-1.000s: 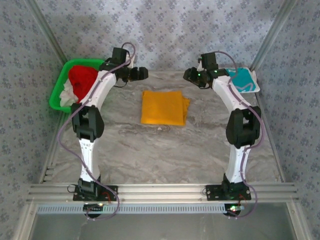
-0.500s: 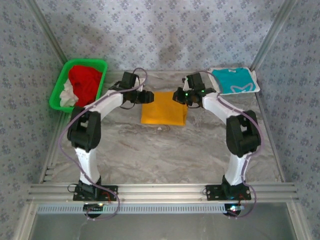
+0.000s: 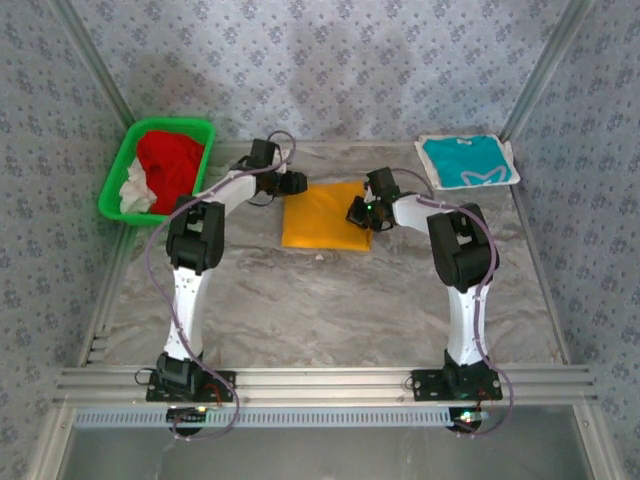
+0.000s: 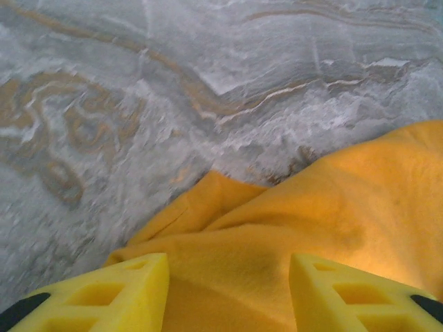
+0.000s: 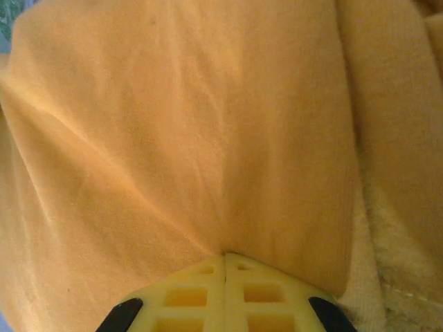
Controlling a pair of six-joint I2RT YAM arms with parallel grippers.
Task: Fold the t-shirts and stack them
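A folded yellow-orange t-shirt (image 3: 322, 215) lies at the middle of the marble table. My left gripper (image 3: 297, 184) is down at its back left corner. In the left wrist view its fingers (image 4: 131, 290) stand apart, a bunched ridge of that shirt (image 4: 291, 207) lies between them, and the left gripper (image 4: 228, 277) is not shut on it. My right gripper (image 3: 356, 214) is at the shirt's right edge. In the right wrist view this gripper (image 5: 225, 257) is shut, with the cloth (image 5: 208, 124) puckering into its tips. A teal t-shirt (image 3: 468, 160) lies flat at the back right.
A green basket (image 3: 116, 178) holding red and white cloth stands at the back left. The teal shirt rests on a white board (image 3: 514, 165). Patterned walls and metal posts enclose the table (image 3: 320, 300); its front half is bare marble.
Both arms have swung in from the back corners and come down on the yellow-orange shirt. The left jaws have narrowed over its corner and the right jaws have closed on its right edge.
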